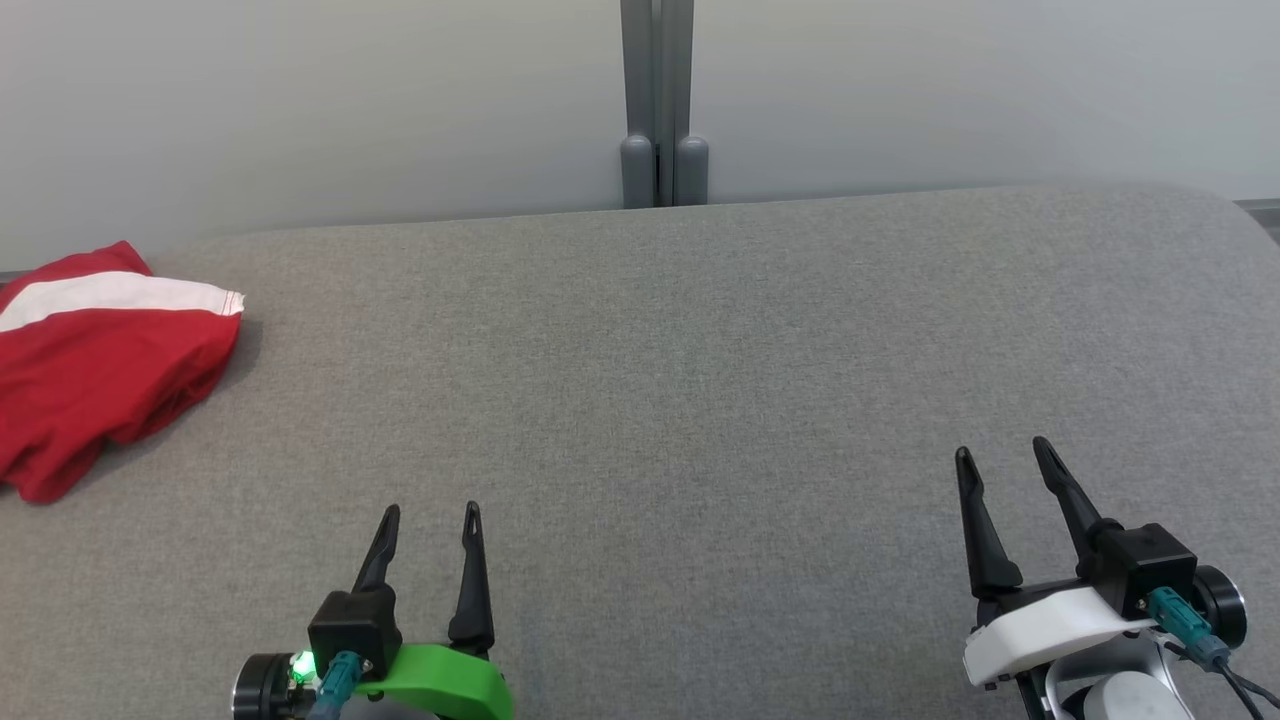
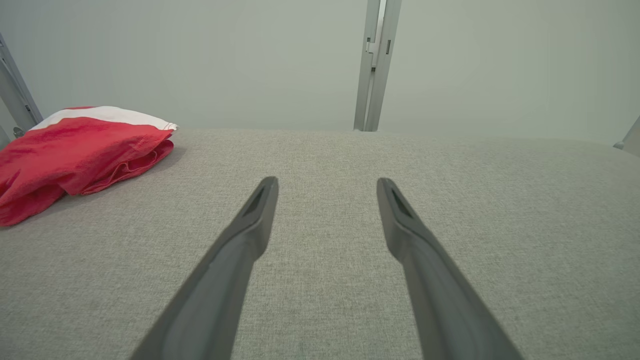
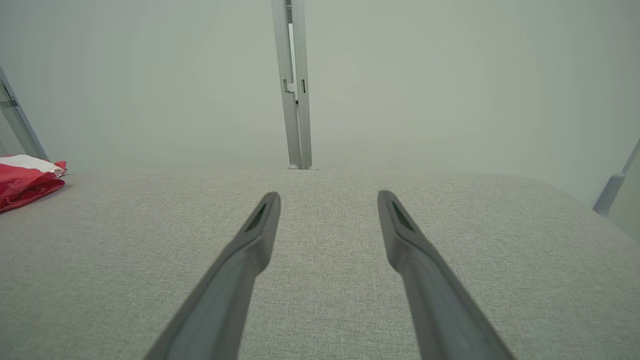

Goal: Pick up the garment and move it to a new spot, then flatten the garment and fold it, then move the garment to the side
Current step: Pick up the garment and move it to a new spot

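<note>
A red garment with a white stripe lies bunched and folded over at the far left of the grey fabric surface. In the left wrist view the garment sits up and to the left of my fingers; the right wrist view catches the garment at its left edge. My left gripper stands open near the front edge, well right of the garment, with nothing between its fingers. Over at the lower right my right gripper is open and empty too.
A pale wall runs behind the surface, with a grey vertical post at its middle. Metal frame legs stand at the far left and a leg at the right. The surface's back corners are rounded.
</note>
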Motion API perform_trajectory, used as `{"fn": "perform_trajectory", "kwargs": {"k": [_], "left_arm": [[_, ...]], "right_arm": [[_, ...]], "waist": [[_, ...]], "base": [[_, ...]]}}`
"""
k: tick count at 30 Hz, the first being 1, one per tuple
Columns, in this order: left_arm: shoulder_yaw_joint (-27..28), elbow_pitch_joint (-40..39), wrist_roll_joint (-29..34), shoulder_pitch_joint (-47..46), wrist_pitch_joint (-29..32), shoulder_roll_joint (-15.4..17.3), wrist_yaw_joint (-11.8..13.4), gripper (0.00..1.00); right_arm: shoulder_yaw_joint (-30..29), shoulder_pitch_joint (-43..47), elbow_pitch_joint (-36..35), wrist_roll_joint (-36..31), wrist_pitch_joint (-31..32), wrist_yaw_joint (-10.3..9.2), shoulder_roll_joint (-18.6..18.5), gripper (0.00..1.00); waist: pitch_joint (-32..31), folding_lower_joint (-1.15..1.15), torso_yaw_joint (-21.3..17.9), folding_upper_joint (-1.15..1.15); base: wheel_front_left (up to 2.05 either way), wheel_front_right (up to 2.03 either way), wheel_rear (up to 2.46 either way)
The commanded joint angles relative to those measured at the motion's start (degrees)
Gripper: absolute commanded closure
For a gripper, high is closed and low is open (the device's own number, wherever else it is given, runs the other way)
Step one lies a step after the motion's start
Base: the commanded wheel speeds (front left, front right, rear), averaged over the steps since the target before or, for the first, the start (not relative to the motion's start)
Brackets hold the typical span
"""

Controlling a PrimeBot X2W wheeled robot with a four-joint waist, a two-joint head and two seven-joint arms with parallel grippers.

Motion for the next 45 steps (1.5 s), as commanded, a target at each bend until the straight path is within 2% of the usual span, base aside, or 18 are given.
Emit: {"fn": "perform_trajectory", "kwargs": {"k": [1, 6, 12, 25, 31, 35, 45], "left_arm": [[0.16, 0.12, -0.01, 0.16, -0.22, 0.38, 0.03, 0.0], [-0.02, 0.22, -0.19, -0.13, -0.21, 0.38, 0.0, 0.0], [-0.43, -0.01, -0.6, -0.63, -0.19, 0.37, 0.1, 0.0], [0.75, -1.22, -0.23, -1.1, -0.14, 0.35, 0.6, 0.0], [1.49, -1.62, -0.06, -0.55, -0.14, 0.34, 0.69, 0.0], [1.87, -1.71, -0.02, -0.26, -0.14, 0.33, 0.68, 0.0], [2.16, -2.02, 0.06, 0.22, -0.14, 0.33, 0.52, 0.0]], "right_arm": [[-0.04, 0.03, 0.08, 0.18, -0.18, 0.02, -0.22, 0.0], [-0.14, 0.27, 0.14, 0.61, -0.18, 0.02, -0.22, 0.0], [0.59, 0.83, -0.5, 1.53, -0.18, 0.02, -0.2, 0.0], [0.25, 0.46, -1.39, 0.8, -0.18, 0.02, -0.2, 0.0], [0.49, 0.0, -1.2, 0.54, -0.18, 0.02, -0.21, 0.0], [0.9, -0.26, -1.04, 0.46, -0.18, 0.02, -0.22, 0.0], [1.53, -0.44, -0.92, 0.49, -0.18, 0.02, -0.23, 0.0]], "waist": [[0.0, 0.0, 0.09, 0.0], [0.02, 0.0, 0.76, 0.0], [0.22, 0.0, 4.21, 0.0], [1.2, 0.0, 21.05, 0.0], [1.49, 0.0, 26.54, 0.0], [1.58, 0.0, 28.23, 0.0], [1.73, 0.0, 28.17, 0.0]], "base": [[0.0, 0.0, 0.0], [0.0, 0.0, 0.0], [0.0, 0.0, 0.0], [0.0, 0.0, 0.0], [0.0, 0.0, 0.0], [0.0, 0.0, 0.0], [0.0, 0.0, 0.0]]}}
